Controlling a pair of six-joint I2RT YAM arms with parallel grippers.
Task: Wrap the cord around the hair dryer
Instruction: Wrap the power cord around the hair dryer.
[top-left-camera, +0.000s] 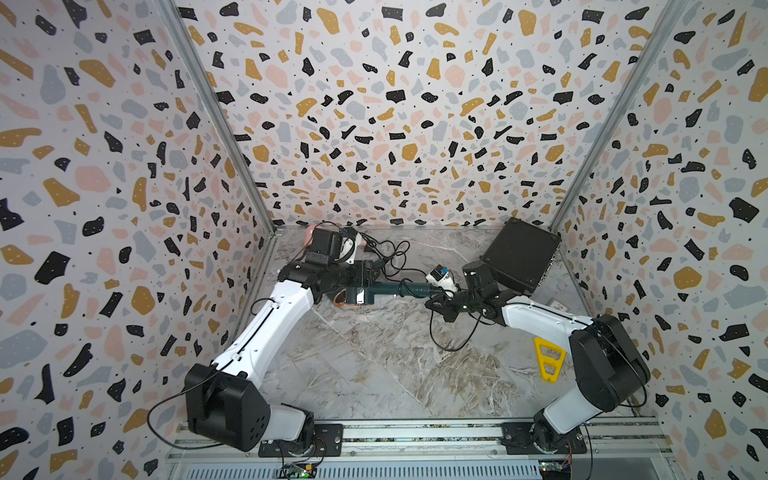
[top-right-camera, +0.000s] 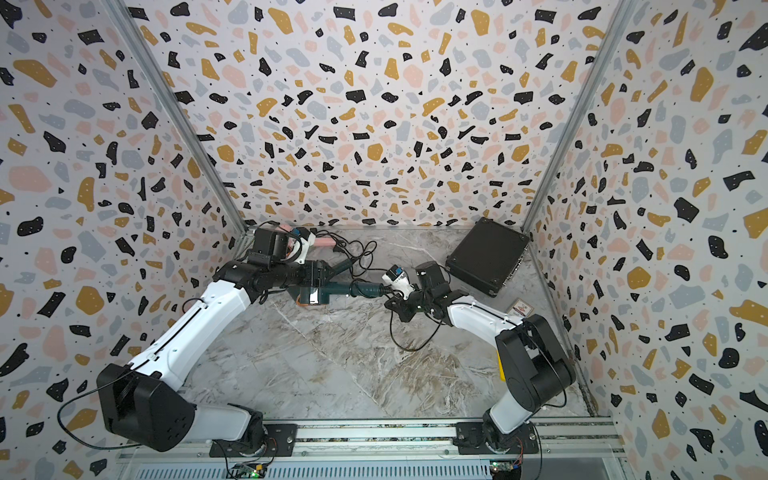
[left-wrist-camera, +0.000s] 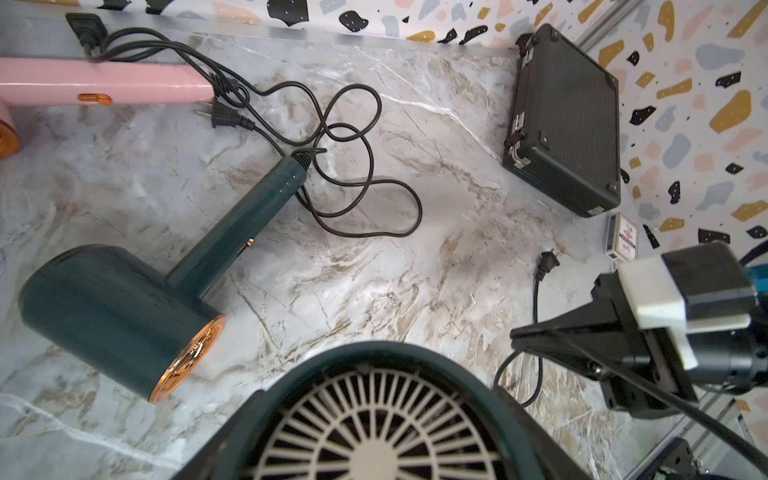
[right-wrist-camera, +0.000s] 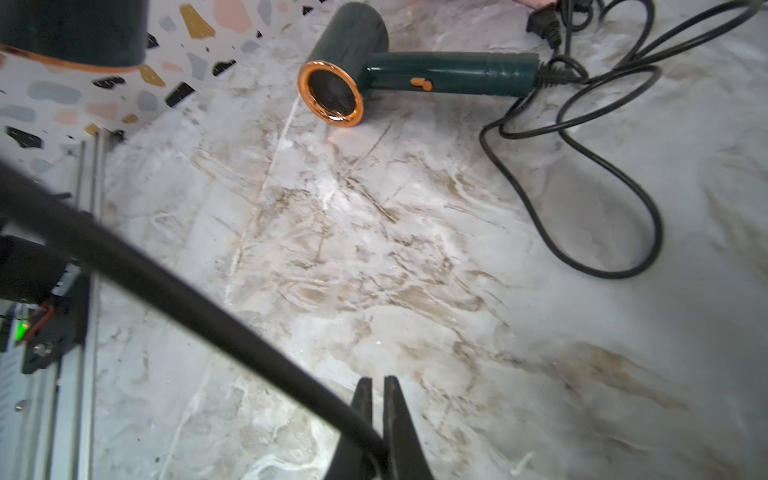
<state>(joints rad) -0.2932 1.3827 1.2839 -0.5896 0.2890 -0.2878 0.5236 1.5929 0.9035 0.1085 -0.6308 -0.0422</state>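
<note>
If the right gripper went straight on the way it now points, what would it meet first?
The right gripper would likely reach the green hair dryer lying on the table; depth is unclear from its wrist view.

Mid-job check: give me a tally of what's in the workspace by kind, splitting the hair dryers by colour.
Dark green hair dryers: 2 (held dryer, lying dryer)
Pink hair dryer: 1
Black case: 1
Card box: 1
Yellow triangular piece: 1
Total: 6
</note>
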